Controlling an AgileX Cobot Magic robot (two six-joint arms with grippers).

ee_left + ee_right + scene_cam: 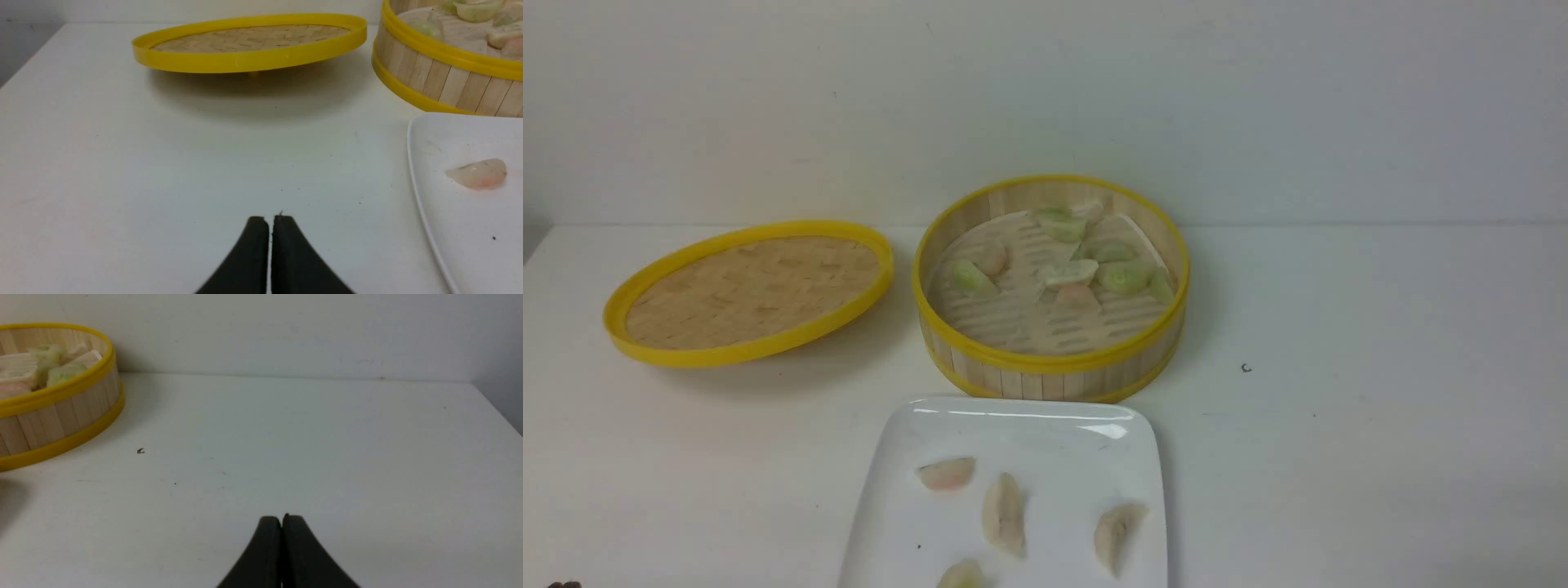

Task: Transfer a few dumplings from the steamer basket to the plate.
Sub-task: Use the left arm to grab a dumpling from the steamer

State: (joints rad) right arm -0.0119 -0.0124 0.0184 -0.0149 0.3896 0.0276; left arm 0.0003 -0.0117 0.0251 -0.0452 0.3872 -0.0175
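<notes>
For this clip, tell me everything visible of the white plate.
The plate is glossy white, square with rounded corners and a slightly raised rim, ceramic-looking, with glare along its far edge. It lies flat on the table, just on the robot's side of the steamer basket; contact between them is unclear. The front view cuts off its near edge. Four dumplings lie scattered on it, apart from one another.

Glossy plate (1045, 425); slatted bamboo steamer basket (1054, 377).
</notes>
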